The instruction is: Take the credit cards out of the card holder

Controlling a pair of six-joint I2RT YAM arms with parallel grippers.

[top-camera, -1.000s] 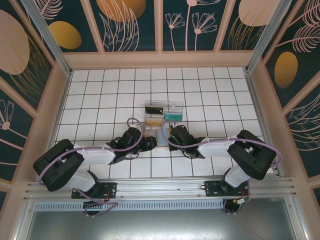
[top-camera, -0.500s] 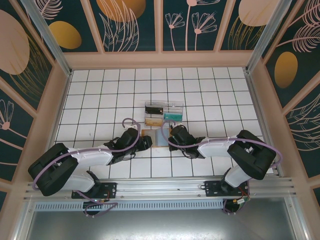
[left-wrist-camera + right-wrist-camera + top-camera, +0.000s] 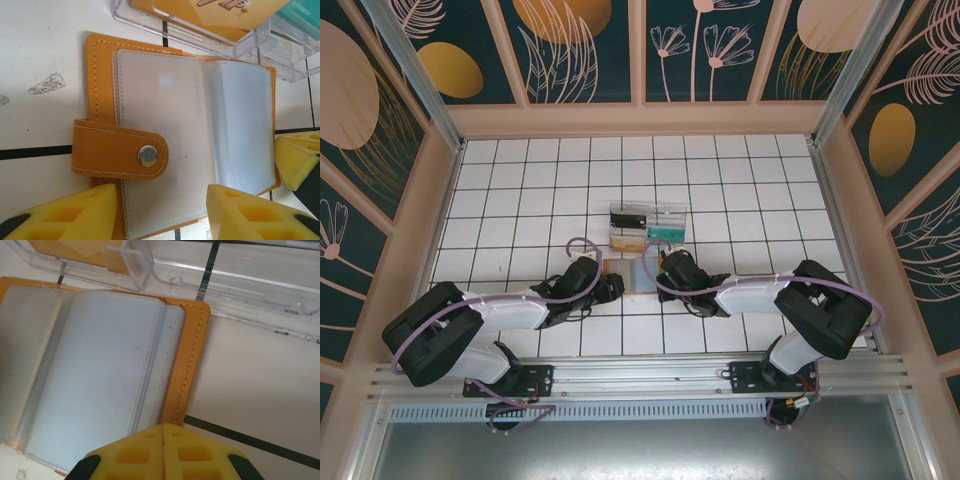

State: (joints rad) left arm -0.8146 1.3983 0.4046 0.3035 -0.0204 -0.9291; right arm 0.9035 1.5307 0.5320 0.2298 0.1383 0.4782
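The left claw (image 3: pixel 162 212) hung released, its yellow fingers (image 3: pixel 65 212) spread to either side of the near edge of the card holder (image 3: pixel 100 85), close to the snap tab (image 3: pixel 120 155). The holder lay open on the table (image 3: pixel 520 200), just in front of the clear tray (image 3: pixel 648 225). Its frosted sleeves (image 3: pixel 160 120) faced up, and whether any held a card could not be told. The right claw (image 3: pixel 163 440) was clenched, apparently gripping the holder's orange edge. If a claw pinched a slack sleeve, it might drag the whole holder or flip it shut, since only the right claw seemed to pin it.
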